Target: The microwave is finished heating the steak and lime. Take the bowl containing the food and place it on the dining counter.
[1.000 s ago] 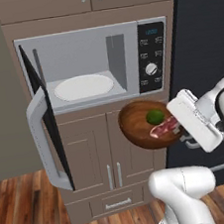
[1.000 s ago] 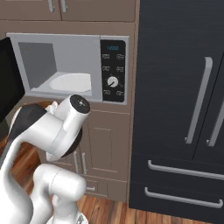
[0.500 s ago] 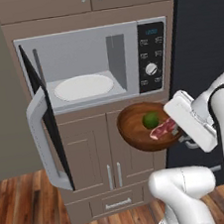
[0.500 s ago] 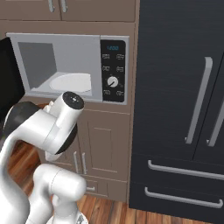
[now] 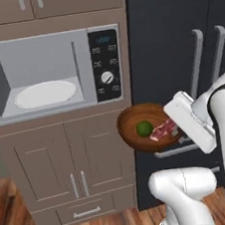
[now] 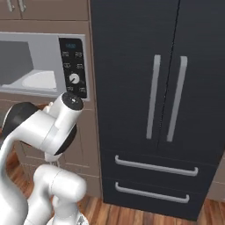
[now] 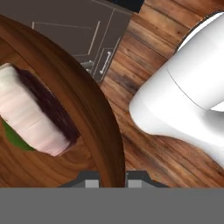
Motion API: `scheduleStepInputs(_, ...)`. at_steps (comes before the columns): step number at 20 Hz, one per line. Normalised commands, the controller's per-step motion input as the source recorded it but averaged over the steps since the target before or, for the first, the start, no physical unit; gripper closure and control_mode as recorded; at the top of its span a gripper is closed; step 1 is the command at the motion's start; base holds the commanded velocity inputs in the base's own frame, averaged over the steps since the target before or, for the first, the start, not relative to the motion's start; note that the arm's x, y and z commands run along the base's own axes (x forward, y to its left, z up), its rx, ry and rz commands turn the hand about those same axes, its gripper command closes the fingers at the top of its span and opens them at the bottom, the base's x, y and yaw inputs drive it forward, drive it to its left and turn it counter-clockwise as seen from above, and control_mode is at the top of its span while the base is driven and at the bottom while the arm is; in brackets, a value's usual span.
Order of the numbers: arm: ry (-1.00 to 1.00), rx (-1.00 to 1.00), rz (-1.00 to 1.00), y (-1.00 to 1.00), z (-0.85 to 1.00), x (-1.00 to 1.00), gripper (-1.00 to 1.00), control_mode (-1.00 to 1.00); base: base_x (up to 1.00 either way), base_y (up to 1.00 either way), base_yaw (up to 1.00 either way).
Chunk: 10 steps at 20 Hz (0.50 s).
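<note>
Hand view shows the gripper [image 7: 112, 179] pinching the bowl [image 7: 87, 100] by its rim. The bowl hangs below and right of the microwave [image 5: 49, 75], tilted; the lime [image 5: 144, 128] and steak [image 5: 163, 130] could slide out if it tips further.

At nine o'clock we see the microwave [image 6: 41, 63] with its cavity open, the white turntable [image 6: 39, 81] inside and the black control panel [image 6: 73, 66] at its right edge. A dark French-door fridge [image 6: 162, 105] with two lower drawers stands just beside it, from center to three o'clock.
</note>
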Motion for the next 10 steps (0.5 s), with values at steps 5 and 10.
scheduleStepInputs(5,0.0,0.0,0.0,0.0,0.0,0.0,1.0,1.0,-0.86,-0.61,0.62)
scheduleStepInputs(10,0.0,0.0,0.0,0.0,0.0,0.0,1.0,1.0,-0.5,-0.37,0.97)
